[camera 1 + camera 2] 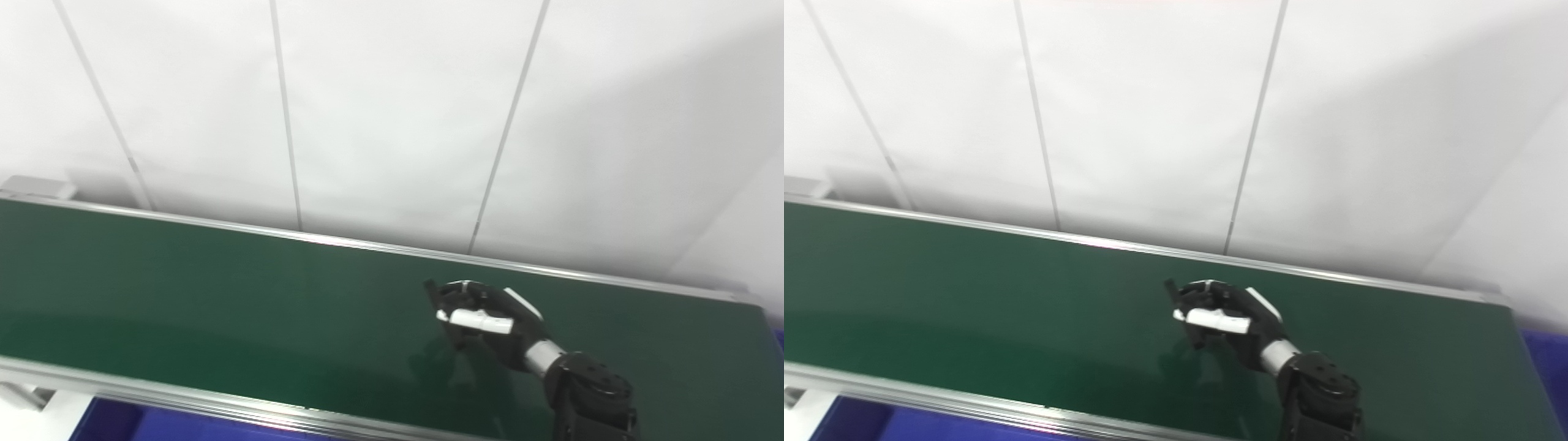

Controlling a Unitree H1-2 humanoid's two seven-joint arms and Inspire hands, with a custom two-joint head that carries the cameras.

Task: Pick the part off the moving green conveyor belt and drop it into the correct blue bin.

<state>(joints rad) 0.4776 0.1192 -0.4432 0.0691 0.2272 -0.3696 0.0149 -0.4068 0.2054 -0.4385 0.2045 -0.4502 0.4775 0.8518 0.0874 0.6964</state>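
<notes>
Left eye view: right hand hovers over the green belt, lower right of centre, fingers curled inward. They close on a dark part; no part shows elsewhere. Judged small, light and rigid: pinch across its sides. Blue bin lies along the lower edge.
</notes>
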